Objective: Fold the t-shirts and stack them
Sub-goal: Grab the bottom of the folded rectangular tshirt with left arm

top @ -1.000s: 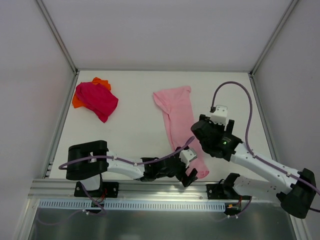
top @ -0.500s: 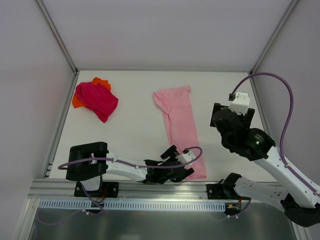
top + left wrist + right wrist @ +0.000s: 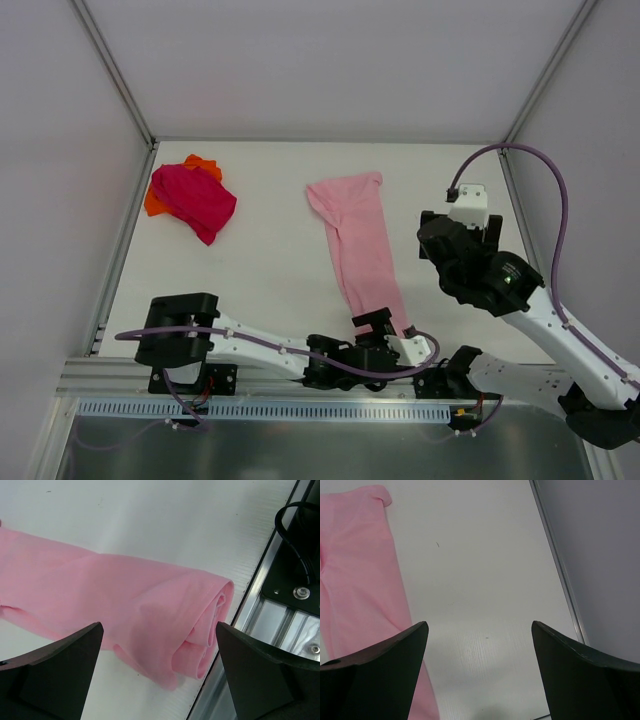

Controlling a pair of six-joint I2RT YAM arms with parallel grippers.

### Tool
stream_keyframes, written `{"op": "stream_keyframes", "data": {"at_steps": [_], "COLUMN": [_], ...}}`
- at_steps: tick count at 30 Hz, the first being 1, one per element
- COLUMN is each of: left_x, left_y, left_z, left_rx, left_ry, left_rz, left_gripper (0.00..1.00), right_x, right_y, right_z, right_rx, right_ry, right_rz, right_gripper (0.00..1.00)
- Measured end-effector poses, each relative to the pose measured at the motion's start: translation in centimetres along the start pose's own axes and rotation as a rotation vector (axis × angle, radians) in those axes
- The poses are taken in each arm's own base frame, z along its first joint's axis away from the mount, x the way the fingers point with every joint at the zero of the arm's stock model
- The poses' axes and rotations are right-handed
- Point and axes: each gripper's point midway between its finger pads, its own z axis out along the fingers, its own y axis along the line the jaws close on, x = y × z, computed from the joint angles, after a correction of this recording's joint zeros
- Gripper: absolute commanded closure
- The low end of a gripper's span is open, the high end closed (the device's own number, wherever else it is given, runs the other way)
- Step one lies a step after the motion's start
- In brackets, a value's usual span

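- The pink shirt (image 3: 355,240) is lying mid-table as a long narrow strip, already folded lengthwise. It is running from the far middle down to the near edge, slightly to the right.
- The magenta shirt (image 3: 195,200) is sitting crumpled on the orange shirt (image 3: 203,163) at the far left of the table (image 3: 260,270). Both are well apart from the arms and not yet folded.
- The left gripper (image 3: 159,630) is hovering low over the strip's near end with its jaws spread wide and holding nothing. The doubled-over end of the cloth is lying between the fingers, just beside the rail (image 3: 280,625).
- The right gripper (image 3: 480,630) is hanging above bare table to the right of the strip. Its jaws are also gaping wide and empty, with the cloth showing only at the left of its view.
- The step in hand looks like the crosswise fold: taking the near end and carrying it toward the far end.
- Next, the left jaws are needing to drop and pinch all the layers at that end together. The right one is probably needing to move in over the strip to share the lift or pin the middle.
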Motion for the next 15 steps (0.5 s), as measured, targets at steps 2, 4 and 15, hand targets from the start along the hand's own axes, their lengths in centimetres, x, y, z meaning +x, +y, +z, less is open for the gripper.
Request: {"op": "stream_keyframes", "data": {"at_steps": [2,4,15], "left_x": [0.0,1.0,5.6], "left_y": [-0.6,-1.1,-2.1], "left_z": [0.8,1.5,2.0], "left_rx": [0.0,0.002,0.023], "left_ry": [0.015,0.049,0.186], "left_rz": [0.021,0.049,0.112], "left_gripper": [0.02,0.03,0.04], "right_x": [0.0,0.0,-1.5], "right_y": [-0.1,-0.3,-1.5], "right_z": [-0.1,-0.2,-1.2], "right_rx": [-0.002,-0.004,-0.018], "right_ry": [0.0,-0.003,-0.038], "right_rz": [-0.006,-0.009,0.021], "right_gripper": [0.1,0.11,0.11]}}
